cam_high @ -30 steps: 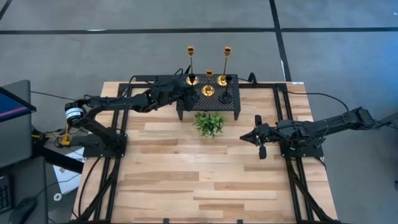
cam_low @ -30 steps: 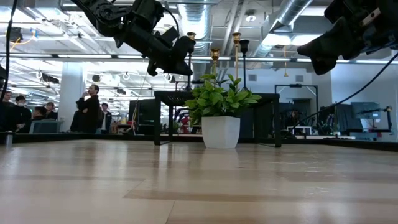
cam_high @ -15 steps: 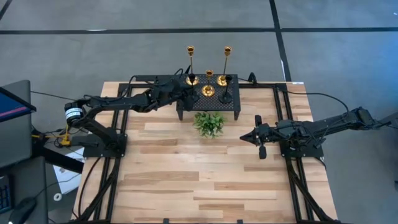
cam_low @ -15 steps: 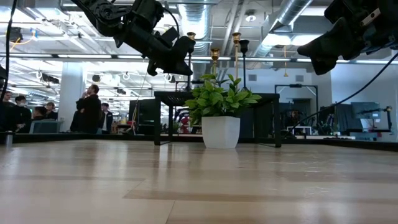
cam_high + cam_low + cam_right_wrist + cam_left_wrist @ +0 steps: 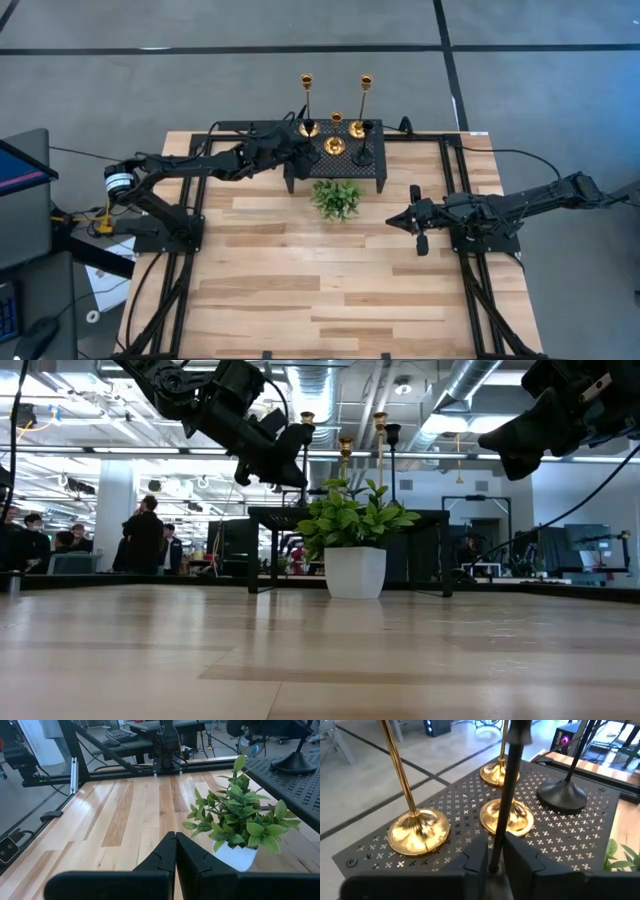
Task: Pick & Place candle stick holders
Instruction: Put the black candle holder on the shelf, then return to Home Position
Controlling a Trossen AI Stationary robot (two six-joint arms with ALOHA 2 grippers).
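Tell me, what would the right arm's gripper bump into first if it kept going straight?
Probably the green plant, or just past it. The right gripper points along bare table first. Depth is unclear.

No readable text, labels, brand names or numbers appear in any view. Nothing on the table, arms or room behind can be read.

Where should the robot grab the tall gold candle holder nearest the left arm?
Probably the thin upright stem of the tall gold candle holder, low down, coming in level from the side. Its round base sits flat on the black mesh stand, offering little edge. The left end effector grips a black holder by its stem this way.
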